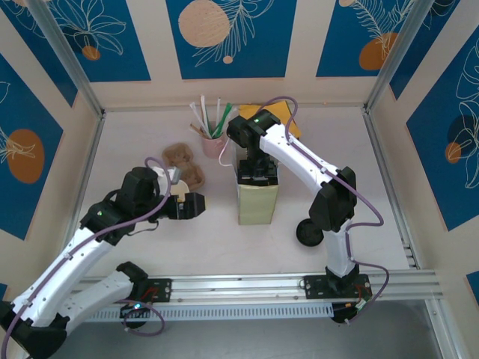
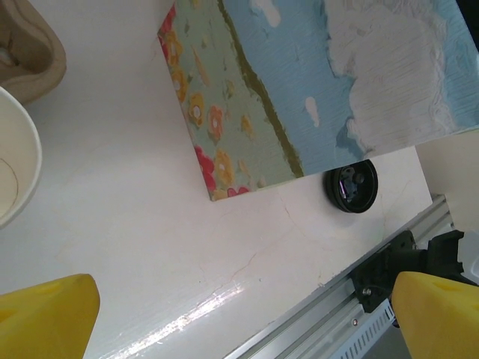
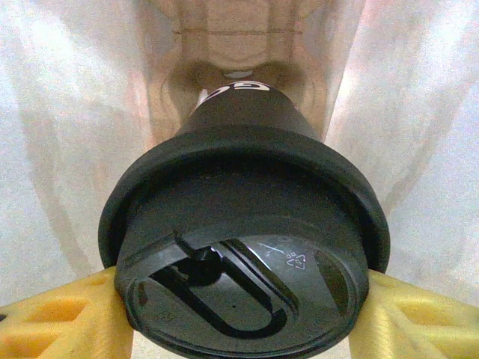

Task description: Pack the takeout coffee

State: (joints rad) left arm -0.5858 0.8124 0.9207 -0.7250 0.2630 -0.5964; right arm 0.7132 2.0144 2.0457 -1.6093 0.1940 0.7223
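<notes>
The takeout coffee, capped with its black lid, sits deep inside the paper bag, the bag's pale walls close around it on every side. The right gripper reaches down through the bag's mouth from above, its yellow fingers partly spread and pressed against the lid's rim on the left and right, clamping the cup between them. The bag stands upright mid-table. To its left the left gripper hovers high over the table with its jaws wide apart and nothing between them, beside an open paper cup. A loose black lid lies on the table near the bag's right side.
</notes>
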